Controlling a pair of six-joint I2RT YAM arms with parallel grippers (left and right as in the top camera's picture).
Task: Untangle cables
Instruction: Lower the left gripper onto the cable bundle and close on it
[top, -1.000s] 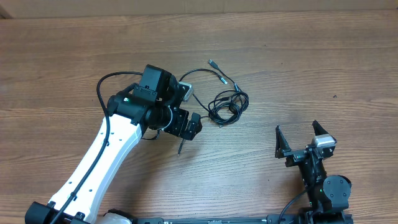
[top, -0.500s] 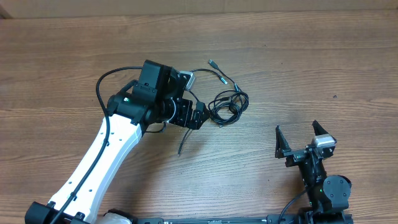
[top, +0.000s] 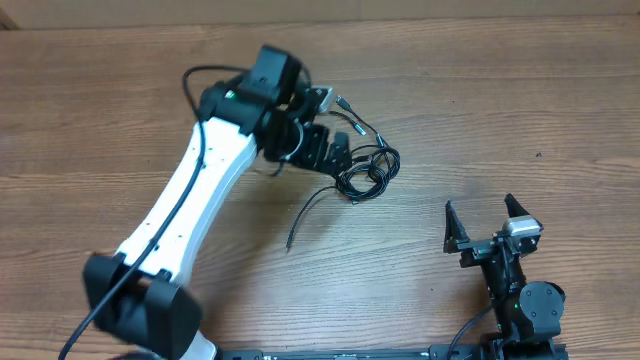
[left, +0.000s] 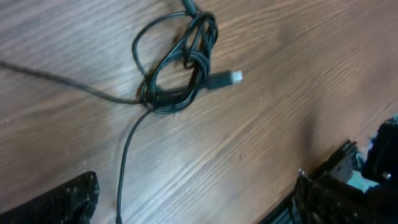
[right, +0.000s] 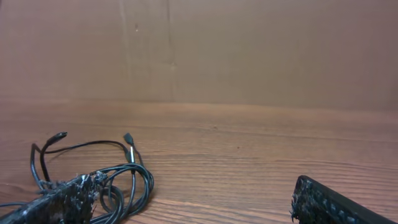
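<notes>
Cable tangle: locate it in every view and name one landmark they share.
Overhead: cable tangle sits just right of centre.
Left wrist: cable tangle in the upper middle.
Right wrist: cable tangle at bottom left.
Shared landmark: the wooden table it lies on.

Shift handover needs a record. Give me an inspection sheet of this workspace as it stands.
Surface: wood-grain table.
Job's things: cable tangle, knotted loops; one strand trails toward the front; plug tip lies free.
Clutter: nothing seen.
Grippers: left pincer open, at the tangle's left edge, gripping nothing; right pincer open, empty, well apart from the tangle.
Cables: thick black arm wire looped beside the left arm.
Surroundings: cardboard wall behind the table.
</notes>
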